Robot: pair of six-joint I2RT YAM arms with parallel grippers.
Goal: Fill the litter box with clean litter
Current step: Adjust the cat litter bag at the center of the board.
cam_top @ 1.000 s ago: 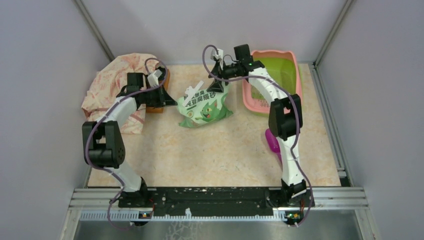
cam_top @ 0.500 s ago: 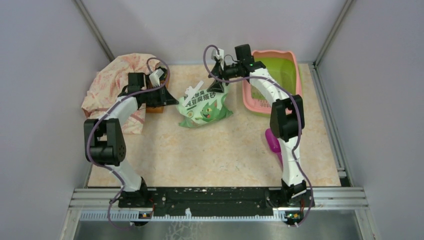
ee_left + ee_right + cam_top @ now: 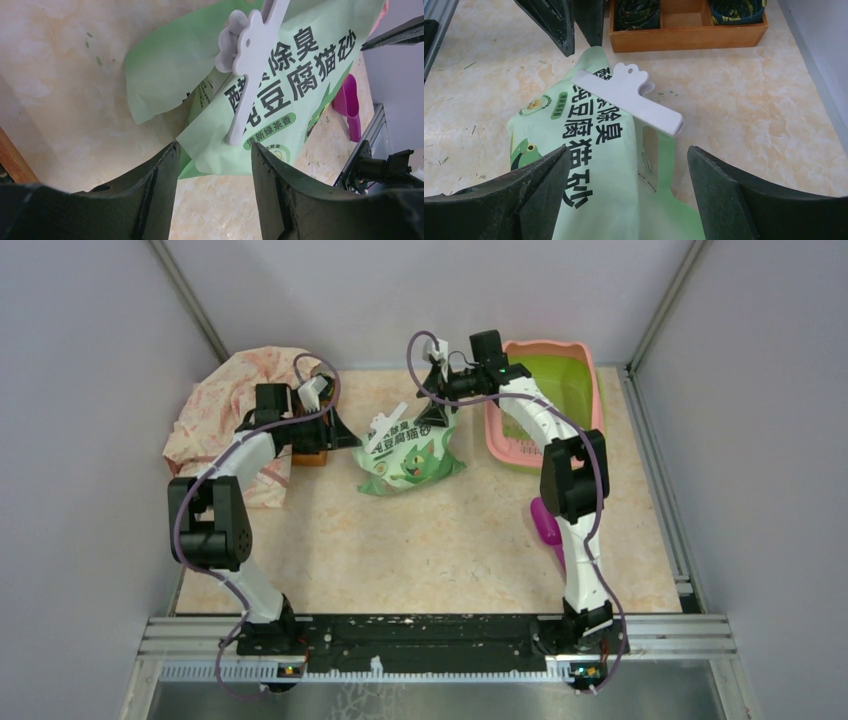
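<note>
Flanking one clipped green bag (image 3: 405, 455), left gripper (image 3: 214, 147) and right gripper (image 3: 629, 150) both gape, seemingly touching nothing.

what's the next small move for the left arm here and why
Probably ease the left gripper forward and close it on the white clip. Its open jaws frame the clip's near end, the bag is clipped shut so nothing can pour yet, and the right gripper hangs open at the bag's other side.
</note>
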